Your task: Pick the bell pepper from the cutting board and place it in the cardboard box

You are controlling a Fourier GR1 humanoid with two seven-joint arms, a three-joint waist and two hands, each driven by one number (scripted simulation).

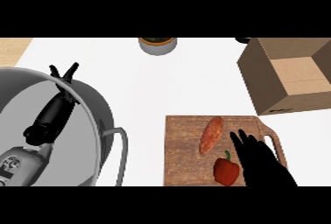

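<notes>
A red bell pepper [226,171] with a green stem lies on the wooden cutting board [184,153], near its front edge. My right hand [260,161] hovers over the board just right of the pepper, fingers straight and pointing away from me, holding nothing. The open cardboard box [292,74] stands at the back right, beyond the board. My left hand [63,72] rests at the far left with its fingers up, above a big metal pot.
An orange-red sweet potato [211,134] lies on the board behind the pepper. A large grey pot [97,113] with a side handle fills the left. A small pot with a plant [157,45] stands at the back middle.
</notes>
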